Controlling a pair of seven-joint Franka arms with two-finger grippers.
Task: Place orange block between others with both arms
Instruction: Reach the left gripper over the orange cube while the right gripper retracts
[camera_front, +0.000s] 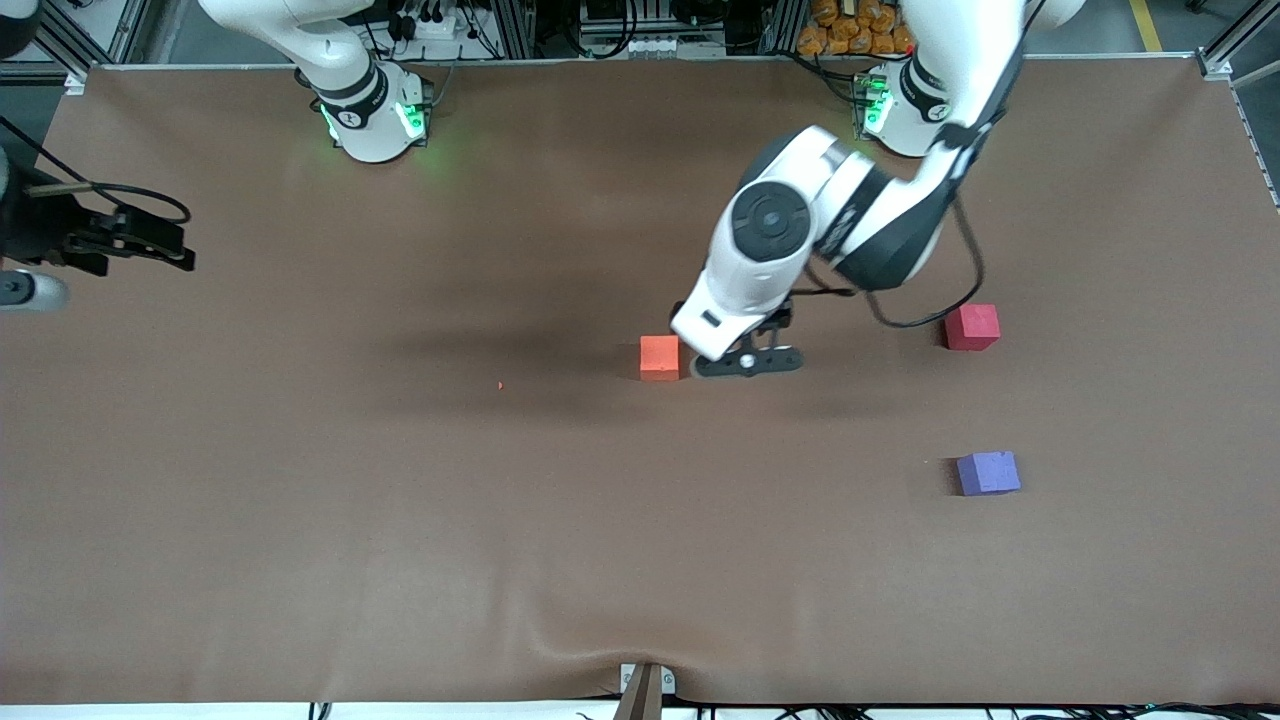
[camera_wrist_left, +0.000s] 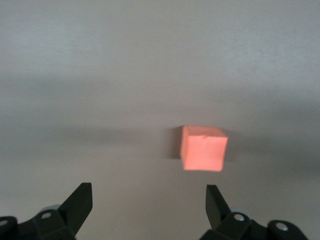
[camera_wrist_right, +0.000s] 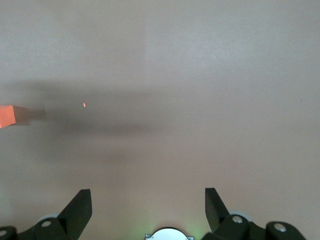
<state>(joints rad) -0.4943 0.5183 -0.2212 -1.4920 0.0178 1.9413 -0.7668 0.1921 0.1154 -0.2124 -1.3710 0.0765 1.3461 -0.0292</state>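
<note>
We see the orange block (camera_front: 659, 357) on the brown table (camera_front: 400, 500) near its middle, well apart from the pinkish-red cube (camera_front: 971, 327) and the purple-blue cube (camera_front: 988, 473) toward the left arm's end. The left gripper (camera_front: 748, 362) is well above the table near the block, jaws wide and empty. The right gripper (camera_wrist_right: 148, 210) waits at the other end, jaws wide; its wrist view and the front view show a tiny orange speck (camera_wrist_right: 84, 105).

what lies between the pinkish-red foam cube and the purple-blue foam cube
Nothing: in the front view, only bare brown table separates the pinkish-red foam cube from the purple-blue foam cube.
</note>
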